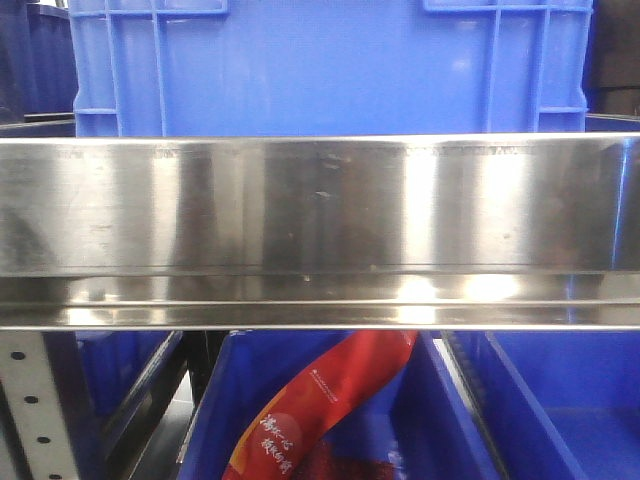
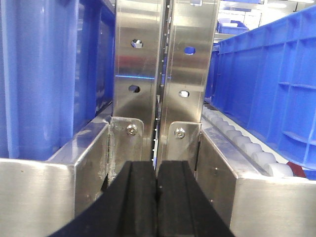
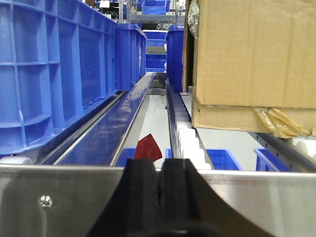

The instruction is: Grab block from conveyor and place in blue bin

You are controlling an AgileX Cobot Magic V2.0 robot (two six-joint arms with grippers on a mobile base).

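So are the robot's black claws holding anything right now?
No. The left gripper and right gripper both have their black pads pressed together with nothing between them. No block shows.

Crate: bright blue, ribbed walls. Rail below the crate: brushed silver steel with pale glare bands. Packet below the rail: red with white lettering. Left-wrist fingers: matte black. Carton: tan cardboard. Rollers below the carton: white.

A ribbed blue bin stands upright behind a steel rail.
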